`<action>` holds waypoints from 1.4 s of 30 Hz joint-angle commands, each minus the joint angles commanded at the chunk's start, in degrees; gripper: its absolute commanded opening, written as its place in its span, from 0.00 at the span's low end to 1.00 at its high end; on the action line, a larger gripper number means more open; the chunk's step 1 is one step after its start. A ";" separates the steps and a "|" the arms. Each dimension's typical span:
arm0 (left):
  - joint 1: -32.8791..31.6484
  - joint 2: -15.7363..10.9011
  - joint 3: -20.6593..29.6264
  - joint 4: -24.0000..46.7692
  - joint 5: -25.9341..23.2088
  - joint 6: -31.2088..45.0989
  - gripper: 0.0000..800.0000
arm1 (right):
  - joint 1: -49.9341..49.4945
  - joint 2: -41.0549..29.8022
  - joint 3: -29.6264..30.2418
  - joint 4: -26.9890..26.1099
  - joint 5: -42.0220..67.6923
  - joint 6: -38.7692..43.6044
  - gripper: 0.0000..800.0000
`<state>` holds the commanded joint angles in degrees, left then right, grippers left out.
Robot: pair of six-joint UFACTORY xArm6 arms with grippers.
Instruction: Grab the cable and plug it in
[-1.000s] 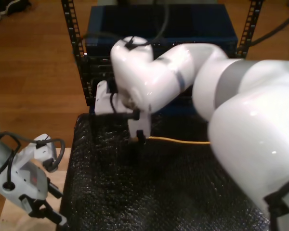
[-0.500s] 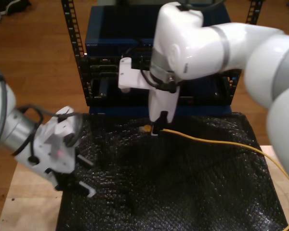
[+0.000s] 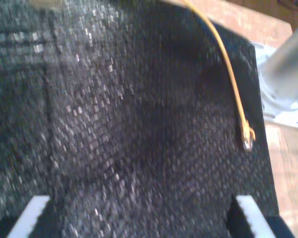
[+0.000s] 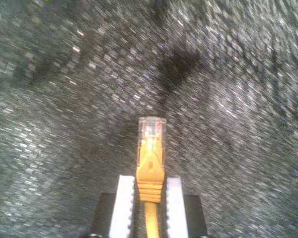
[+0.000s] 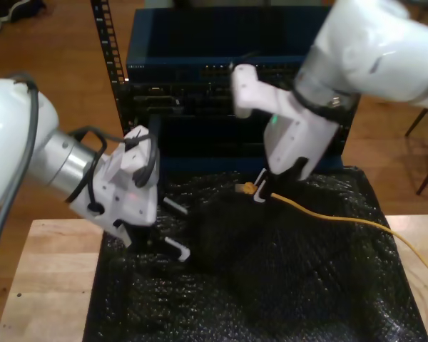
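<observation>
Second wrist view: ribbed yellow-orange cable (image 4: 151, 168), seemingly clear-tipped

- You have a warm brown wooden floor (image 5: 50, 85) running behind the work area.
- A black equipment rack (image 5: 110, 64) with perforated uprights stands at the back, holding a dark blue unit (image 5: 200, 43).
- In front lies a pale wooden table (image 5: 46, 278), mostly covered by black bubble wrap (image 5: 285, 285).
- Light glints softly off the wrap.

Yellow-orange cable (image 5: 328, 214); black woven mat (image 5: 285, 285); blue rack (image 5: 200, 43).
</observation>
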<state>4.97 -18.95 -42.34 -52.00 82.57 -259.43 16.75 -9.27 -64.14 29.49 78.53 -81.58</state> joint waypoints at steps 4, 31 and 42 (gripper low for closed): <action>-0.09 1.14 -0.79 -3.52 0.18 2.11 1.00 | -0.09 -1.05 0.53 0.79 1.41 -0.09 0.01; -2.90 2.64 -3.25 -11.69 1.93 9.05 0.86 | 0.44 -1.85 0.53 3.87 2.55 0.26 0.01; -2.73 2.64 -3.34 -11.78 5.27 9.05 0.77 | 0.35 -1.76 0.00 6.24 2.20 0.26 0.01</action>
<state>2.24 -16.31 -45.68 -63.78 87.85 -250.37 17.10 -11.03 -64.14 35.74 80.73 -81.32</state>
